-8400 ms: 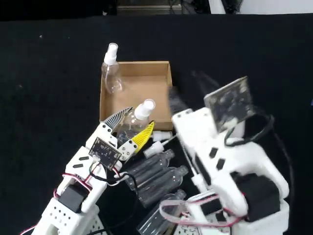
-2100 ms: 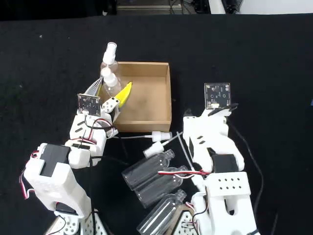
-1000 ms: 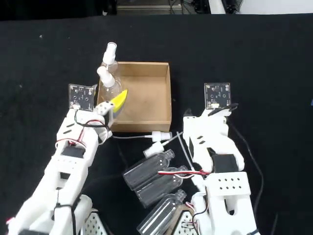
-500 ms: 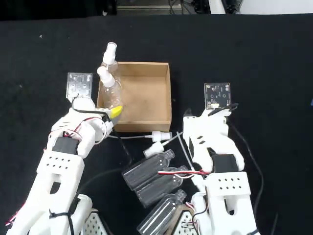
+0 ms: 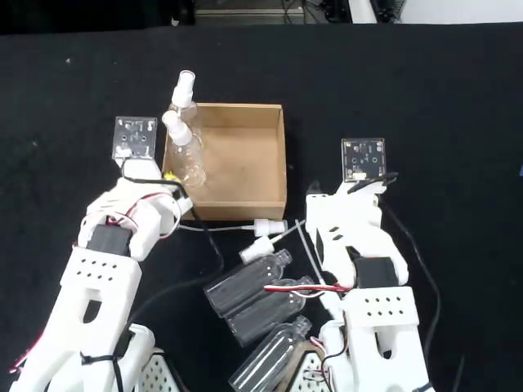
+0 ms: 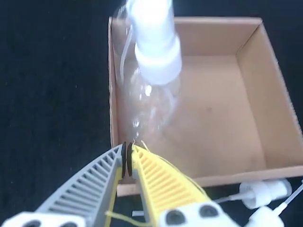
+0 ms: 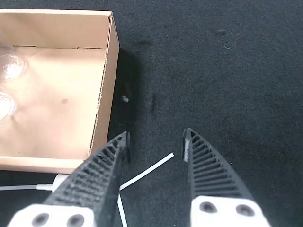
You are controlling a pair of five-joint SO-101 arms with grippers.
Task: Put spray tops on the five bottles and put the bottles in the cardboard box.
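Nearest the arms' bases, three bare bottles [image 5: 245, 282] were laid side by side on the black worktop [image 5: 425, 98], their necks turned toward the box [image 5: 283, 163]; just beyond those necks two loose tops [image 5: 270, 226] were laid on the worktop, close to the box's near wall, with thin tubes trailing from them; the left tool [image 6: 127, 158] was held closed with nothing between its fingers, its tips set at the left wall of the box by the near corner, just short of the nearer capped bottle [image 5: 185, 159], though contact could not be judged; the right tool [image 7: 154, 142] was held partly open and empty above bare worktop, just beside the box's right wall, a white tube [image 7: 147, 171] being seen beneath it; inside the box, along its left wall, two capped bottles were stood upright one behind the other, the farther bottle [image 5: 183, 102] being placed in the far left corner.
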